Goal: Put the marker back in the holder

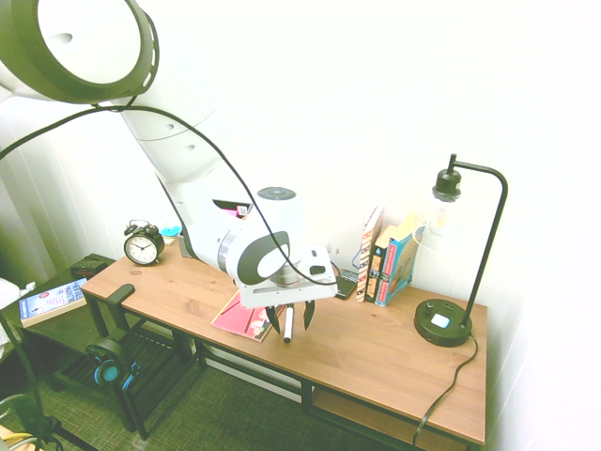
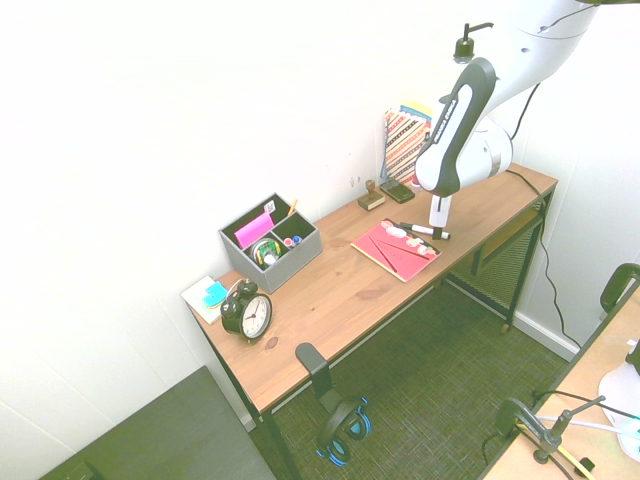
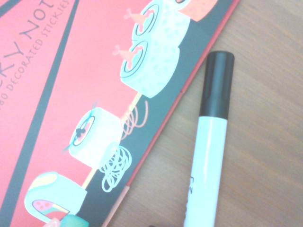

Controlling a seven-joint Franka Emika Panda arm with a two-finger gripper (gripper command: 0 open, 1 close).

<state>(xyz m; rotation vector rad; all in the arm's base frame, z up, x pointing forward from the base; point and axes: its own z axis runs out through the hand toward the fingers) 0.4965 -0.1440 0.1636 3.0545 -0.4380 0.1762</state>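
On wooden desk (image 2: 340, 300) (white-walled room): marker (image 2: 424, 231).

— What colours do you see on the marker (image 3: 204, 156)?
— You have a white barrel with a black cap. The booklet (image 3: 80, 109) beside it is red with black bands and pale mint sushi rolls drawn on it, plus thin white squiggles.

— And the holder (image 2: 272, 242)?
— Grey all over. Look inside and you find a bright pink pad at its 10 o'clock corner.

— What about the clock (image 2: 248, 311)?
— Black casing, white face. At its 10 o'clock lies a white card with a turquoise patch. Your table (image 2: 330, 300) is warm brown wood grain, and the lamp (image 1: 455, 272) is black.
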